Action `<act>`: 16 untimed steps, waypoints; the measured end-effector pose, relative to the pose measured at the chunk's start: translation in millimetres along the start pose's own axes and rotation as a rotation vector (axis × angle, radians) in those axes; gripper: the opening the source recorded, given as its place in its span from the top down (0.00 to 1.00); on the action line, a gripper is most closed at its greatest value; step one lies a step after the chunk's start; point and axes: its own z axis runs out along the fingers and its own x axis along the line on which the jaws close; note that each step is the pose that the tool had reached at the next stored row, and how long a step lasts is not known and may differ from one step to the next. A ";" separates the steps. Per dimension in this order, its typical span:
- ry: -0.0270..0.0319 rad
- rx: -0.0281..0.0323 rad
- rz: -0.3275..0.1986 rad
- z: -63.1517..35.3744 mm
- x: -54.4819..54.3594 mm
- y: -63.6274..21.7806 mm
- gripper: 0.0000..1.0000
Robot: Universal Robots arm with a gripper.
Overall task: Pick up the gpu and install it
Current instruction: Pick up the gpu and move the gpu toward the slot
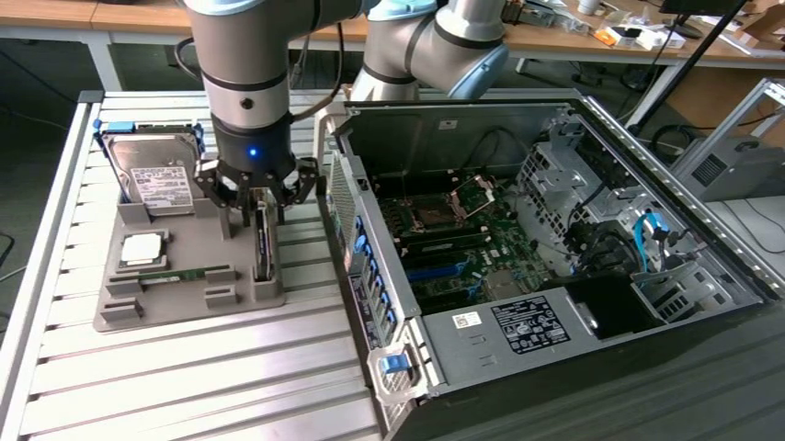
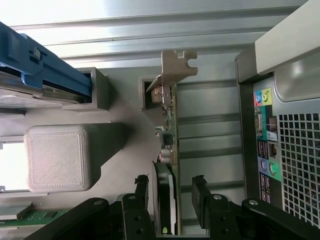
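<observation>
The gpu [image 1: 261, 248] stands on edge in a slot along the tray's [image 1: 165, 312] edge nearest the case [image 1: 429, 138], likely so it can be pinched from both sides; the gripper [image 1: 255, 219] hangs over it, fingers [image 2: 201, 195] wide, gripping nothing. The wrist view shows a gap between each finger and the gpu, and its silver bracket [image 2: 177, 65]; the exterior view shows the case lying open beside the tray.

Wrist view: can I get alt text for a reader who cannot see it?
Open fingers straddle the gpu, which stands on edge in a grey holder, its silver bracket at the far end. The rear ports of a computer case sit alongside.
</observation>
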 end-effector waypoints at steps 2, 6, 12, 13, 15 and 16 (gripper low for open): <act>0.0002 0.0002 0.000 0.0 0.0 0.0 0.52; 0.0000 0.0000 0.000 0.1 0.0 0.0 0.52; 0.0001 -0.0001 0.000 0.1 0.0 0.0 0.66; 0.0000 -0.0002 0.000 0.1 0.0 0.0 0.72; 0.0000 -0.0002 0.000 0.1 0.0 0.0 0.73; 0.0000 -0.0003 0.000 0.1 0.0 0.0 0.73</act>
